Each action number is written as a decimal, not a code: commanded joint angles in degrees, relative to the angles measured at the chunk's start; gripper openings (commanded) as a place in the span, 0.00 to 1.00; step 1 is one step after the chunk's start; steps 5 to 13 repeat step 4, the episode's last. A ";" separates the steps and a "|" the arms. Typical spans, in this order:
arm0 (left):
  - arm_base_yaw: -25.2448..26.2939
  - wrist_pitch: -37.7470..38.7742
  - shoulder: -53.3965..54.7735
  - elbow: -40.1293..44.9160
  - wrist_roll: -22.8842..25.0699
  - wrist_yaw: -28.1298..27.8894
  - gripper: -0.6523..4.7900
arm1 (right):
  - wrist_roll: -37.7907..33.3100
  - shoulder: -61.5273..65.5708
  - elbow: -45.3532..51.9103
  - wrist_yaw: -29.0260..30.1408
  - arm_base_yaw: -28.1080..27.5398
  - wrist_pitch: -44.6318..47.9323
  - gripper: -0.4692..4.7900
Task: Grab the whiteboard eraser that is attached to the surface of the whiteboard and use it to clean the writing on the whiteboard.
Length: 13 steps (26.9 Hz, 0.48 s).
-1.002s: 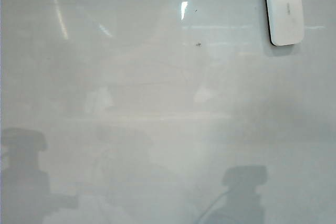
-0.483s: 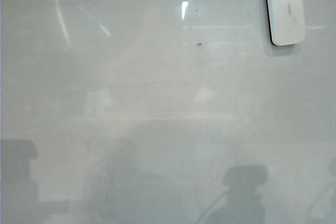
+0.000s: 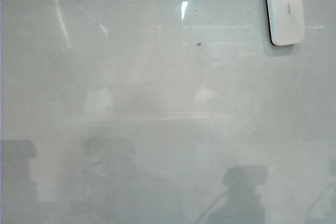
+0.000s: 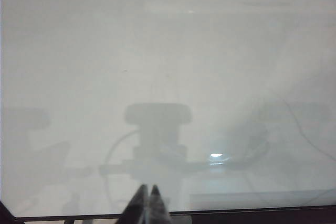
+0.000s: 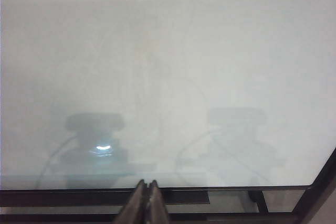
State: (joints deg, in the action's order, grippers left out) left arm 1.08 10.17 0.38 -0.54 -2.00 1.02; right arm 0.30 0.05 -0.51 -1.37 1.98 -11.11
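The whiteboard eraser (image 3: 285, 10), a small white rounded block with a dark edge, sticks to the whiteboard (image 3: 157, 87) at the upper right of the exterior view. Neither gripper shows in that view, only dim reflections low on the glossy board. No writing shows in any view; only a few tiny dark specks mark the board. In the left wrist view my left gripper (image 4: 147, 188) is shut and empty, its tips over the board's near edge. My right gripper (image 5: 146, 183) is also shut with nothing in it, just off the board's edge (image 5: 157, 187).
A dark frame (image 4: 236, 214) runs along the board's near edge in the left wrist view. Dark bars (image 5: 63, 198) and a slanted strut (image 5: 320, 182) lie below the edge in the right wrist view. Lamp glare (image 3: 184, 9) sits on the board.
The dim reflections at the lower left of the board have shifted, with a new dark shape appearing further right. The eraser and the right-hand reflection have stayed put.
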 commanded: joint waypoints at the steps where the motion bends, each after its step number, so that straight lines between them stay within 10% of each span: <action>1: 0.00 0.42 0.04 0.02 0.02 0.15 0.12 | 0.15 -0.02 0.44 0.02 0.04 0.61 0.08; 13: 0.00 0.39 0.04 0.02 0.04 0.15 0.12 | 0.15 -0.02 0.44 0.02 0.04 0.61 0.08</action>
